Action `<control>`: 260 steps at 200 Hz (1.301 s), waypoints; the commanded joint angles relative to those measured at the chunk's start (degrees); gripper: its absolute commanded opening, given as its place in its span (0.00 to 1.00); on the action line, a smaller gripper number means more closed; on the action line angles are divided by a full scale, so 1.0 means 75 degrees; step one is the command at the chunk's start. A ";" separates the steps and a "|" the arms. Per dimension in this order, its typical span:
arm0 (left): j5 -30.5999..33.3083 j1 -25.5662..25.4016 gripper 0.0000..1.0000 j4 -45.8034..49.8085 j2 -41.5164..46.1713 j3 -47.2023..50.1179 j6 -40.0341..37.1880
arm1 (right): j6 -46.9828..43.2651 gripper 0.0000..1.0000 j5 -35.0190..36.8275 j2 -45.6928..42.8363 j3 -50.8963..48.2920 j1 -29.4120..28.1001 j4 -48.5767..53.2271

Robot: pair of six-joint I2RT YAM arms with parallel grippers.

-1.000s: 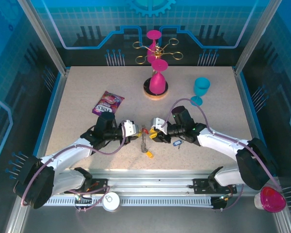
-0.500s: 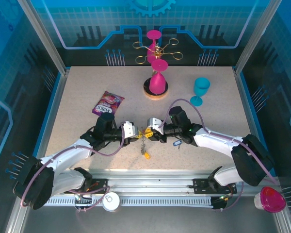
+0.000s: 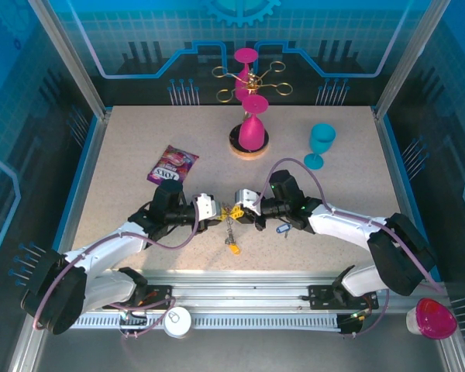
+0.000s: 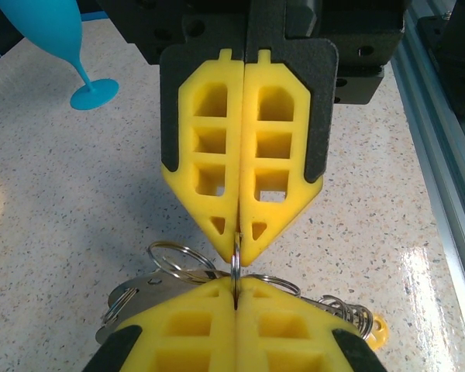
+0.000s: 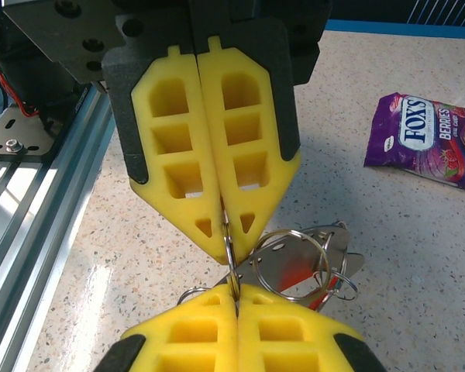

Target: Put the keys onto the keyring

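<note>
Left claw (image 3: pixel 219 214): closed all the way; its yellow tips pinch a thin metal ring that I see only from the edge.
Keyring (image 4: pixel 236 266): held up between the two claws, above the middle of the near counter. Other loops and a flat silver piece hang just behind it, and a short chain (image 3: pixel 229 230) hangs down from it.
Right claw (image 3: pixel 242 213): also closed, tip to tip with the left one, on the same ring from the other side.
Keys: the yellow-tag key (image 3: pixel 233 249) is at the lower end of the chain. A red tag (image 5: pixel 291 274) shows through the loops. The blue-tag key (image 3: pixel 281 229) lies on the counter beside the right arm, apart from the bundle.
Handling: I judge all of it very light, stiff, thin and slippery. The foam tips can lose the wire easily if it twists.
Where to hold: I would take the ring across its wire, and each key at its plastic tag, which is wider than the metal.
Counter (image 3: pixel 124 155): pale, speckled, flat, a little glossy near the rail. A fallen key can slide on it.
Room: the snack packet (image 3: pixel 173 164) to the left, the pink glass (image 3: pixel 253 133) at the far middle and the teal goblet (image 3: pixel 321 143) to the right are all well apart from the claws.
</note>
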State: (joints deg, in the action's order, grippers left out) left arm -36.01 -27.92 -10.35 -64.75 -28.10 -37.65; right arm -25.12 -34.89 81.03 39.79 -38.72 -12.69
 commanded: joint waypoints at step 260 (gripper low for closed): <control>-0.0128 -0.0140 0.00 -0.0001 0.0334 0.0049 -0.0356 | -0.0919 0.20 0.0728 0.0097 0.0795 -0.0453 0.1144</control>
State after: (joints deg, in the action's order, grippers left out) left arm -36.62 -27.92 -7.90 -64.69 -28.12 -37.93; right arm -34.41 -30.41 84.01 47.66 -41.87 1.41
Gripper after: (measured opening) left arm 0.047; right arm 0.147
